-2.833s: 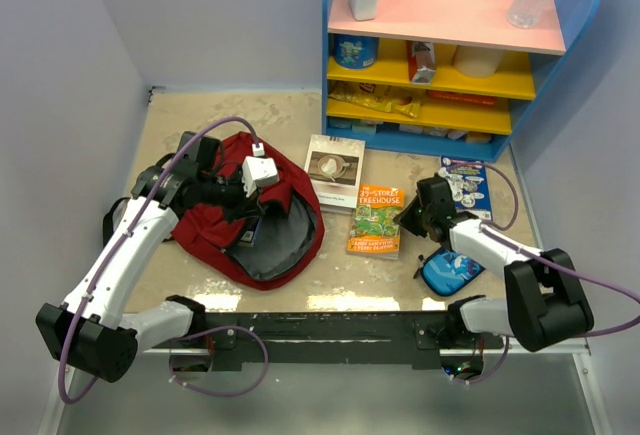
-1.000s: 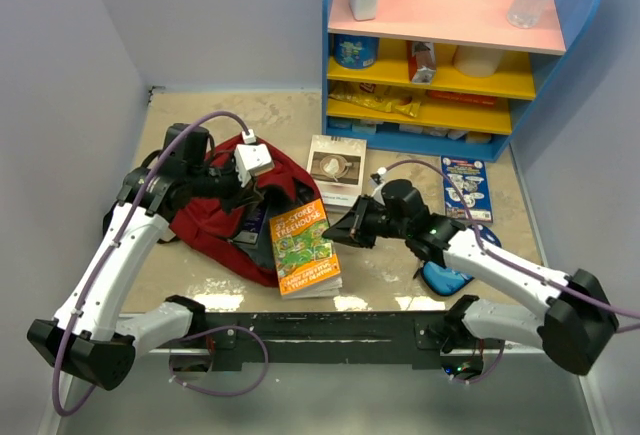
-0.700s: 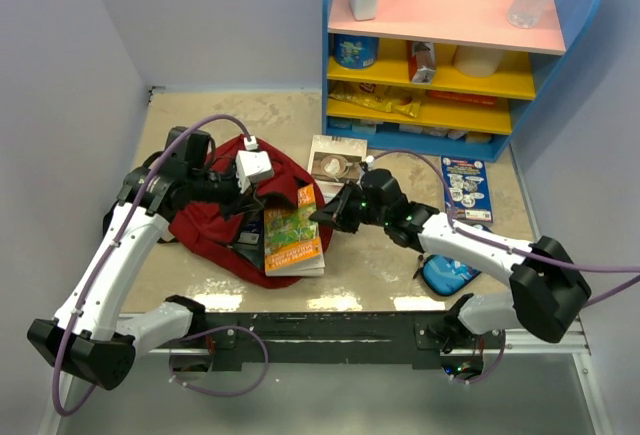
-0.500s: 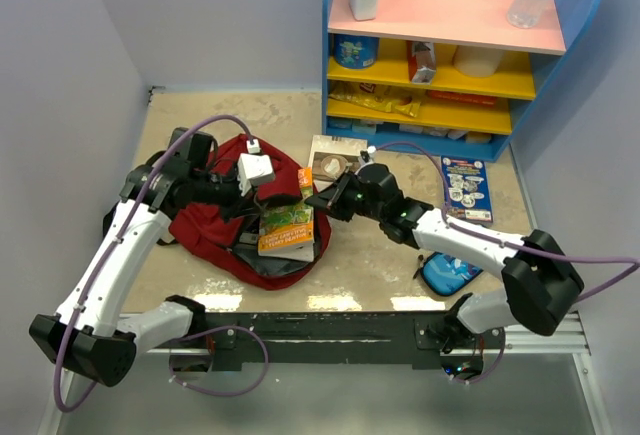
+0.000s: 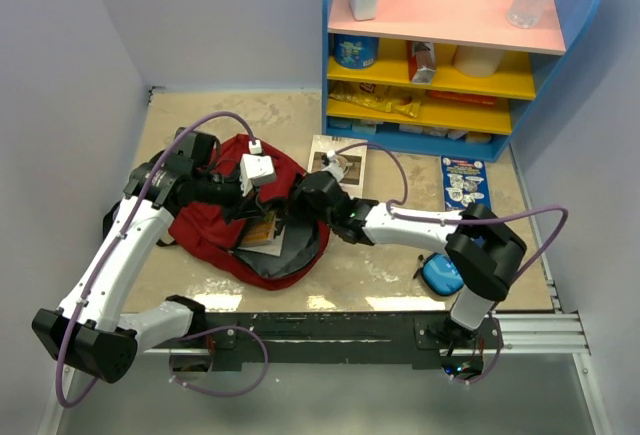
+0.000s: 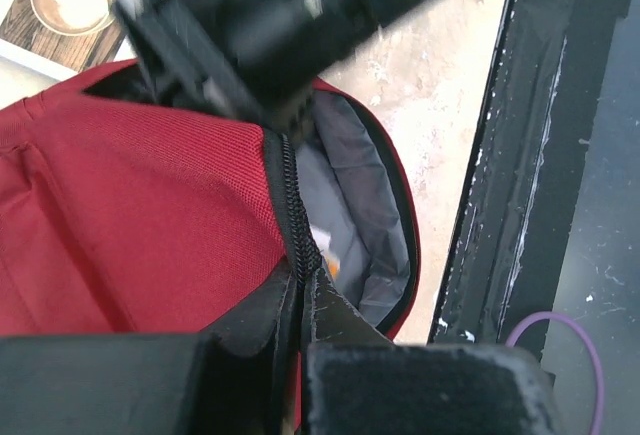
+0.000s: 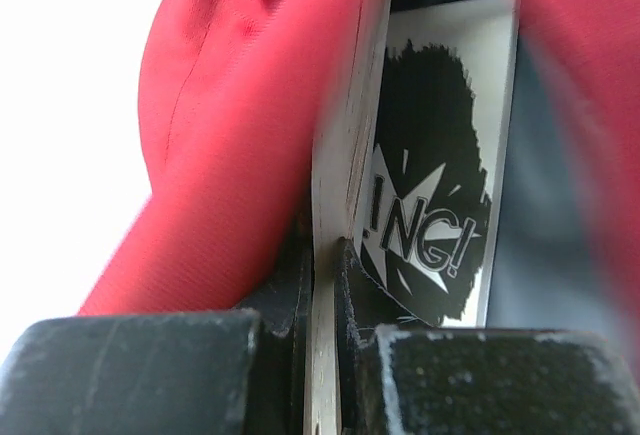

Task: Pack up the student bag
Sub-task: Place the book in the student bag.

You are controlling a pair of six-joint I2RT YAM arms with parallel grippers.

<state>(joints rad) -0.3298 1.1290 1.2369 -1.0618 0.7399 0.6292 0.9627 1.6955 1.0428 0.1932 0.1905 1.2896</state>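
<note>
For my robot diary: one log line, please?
left jaws: shut on student bag rim; right jaws: shut on book; book: partly in bag

Scuffed beige worktop (image 5: pixel 260 120), closed in by plain pale lilac walls (image 5: pixel 70 75) along its left, far and right edges. Light is soft and even, with a bright strip of glare at the near edge. Blue shelf unit (image 5: pixel 440 10) with pink top board and yellow lower boards stands at the far right corner; black rail (image 5: pixel 330 340) runs along the near edge.

Red student bag (image 6: pixel 120 185), its black zipper (image 6: pixel 288 190) edge pinched in the closed left gripper (image 6: pixel 303 280) — grey lining (image 6: pixel 350 175) exposed, blurred black arm (image 6: pixel 290 15) above, tan table (image 6: pixel 430 85) and black rail (image 6: pixel 530 155) at right.
</note>
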